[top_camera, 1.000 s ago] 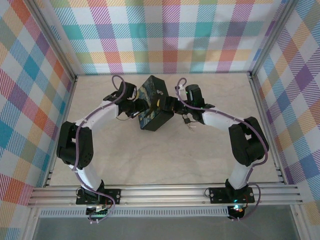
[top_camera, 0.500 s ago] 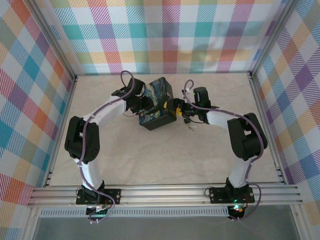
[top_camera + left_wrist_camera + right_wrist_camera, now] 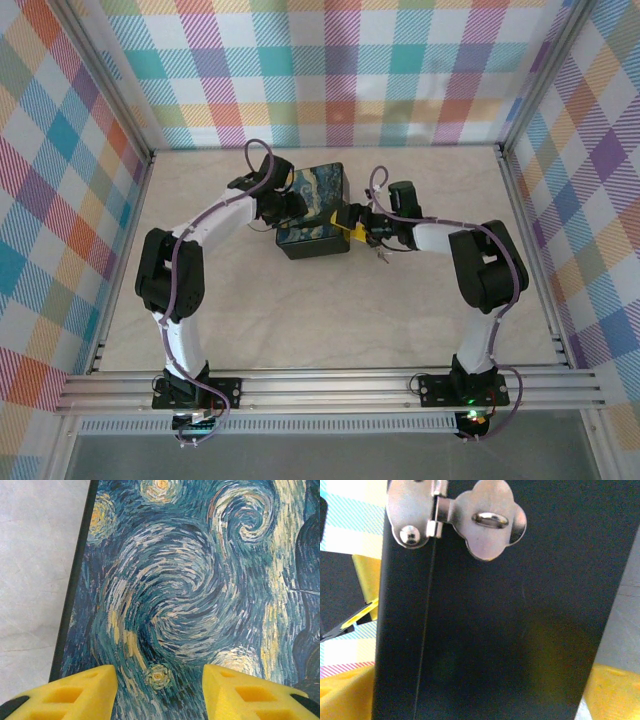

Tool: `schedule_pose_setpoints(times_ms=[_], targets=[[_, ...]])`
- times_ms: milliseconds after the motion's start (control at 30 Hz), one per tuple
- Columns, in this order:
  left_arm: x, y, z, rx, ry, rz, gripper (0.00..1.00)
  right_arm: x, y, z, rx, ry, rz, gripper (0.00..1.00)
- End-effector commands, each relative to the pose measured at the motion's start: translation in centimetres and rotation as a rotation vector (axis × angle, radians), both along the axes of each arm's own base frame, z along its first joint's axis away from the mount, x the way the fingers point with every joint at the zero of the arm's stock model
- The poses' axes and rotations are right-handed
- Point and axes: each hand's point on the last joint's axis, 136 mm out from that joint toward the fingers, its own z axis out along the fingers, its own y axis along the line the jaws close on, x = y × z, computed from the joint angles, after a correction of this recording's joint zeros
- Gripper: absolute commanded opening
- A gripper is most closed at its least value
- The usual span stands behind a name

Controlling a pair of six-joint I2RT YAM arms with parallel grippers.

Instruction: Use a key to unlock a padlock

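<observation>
Half open over box (image 3: 190, 580), left fingers (image 3: 80, 692)

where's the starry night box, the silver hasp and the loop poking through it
box (image 3: 200, 580): left wrist view, its swirl-printed top
hasp (image 3: 487, 541): right wrist view, the silver plate
loop (image 3: 490, 520): right wrist view, the metal ring itself

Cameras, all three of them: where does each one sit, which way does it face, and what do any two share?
Top external: above and behind the bases, looking down on the table; left arm and right arm show, meeting at the box.
Left wrist: on the left wrist, facing the box's printed lid; left fingers at the bottom edge.
Right wrist: on the right wrist, facing the box's black side and silvery hasp; right fingers in the bottom corners.
Shared: all three see the box.
</observation>
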Motion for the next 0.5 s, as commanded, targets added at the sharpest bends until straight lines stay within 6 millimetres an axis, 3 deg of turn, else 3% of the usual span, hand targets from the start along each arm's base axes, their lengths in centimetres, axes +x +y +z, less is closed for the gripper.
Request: schedule_pose_setpoints(times_ms=[0, 133, 333, 467], targets=[[-0.7, 1.2, -1.5, 0.103, 0.054, -0.007, 0.49, 0.4, -0.7, 0.5, -0.084, -0.046, 0.023, 1.0], [-0.4, 1.6, -1.8, 0.139, 0.058, -0.008, 0.49, 0.5, -1.6, -0.2, -0.186, -0.046, 0.017, 1.0], [-0.1, 2.0, -2.6, 0.164, 0.064, 0.015, 0.49, 1.0, -1.5, 0.6, -0.183, -0.061, 0.023, 1.0], [0.3, 2.3, -0.3, 0.169, 0.006, 0.004, 0.49, 1.3, -2.3, 2.2, -0.179, -0.102, 0.007, 1.0]])
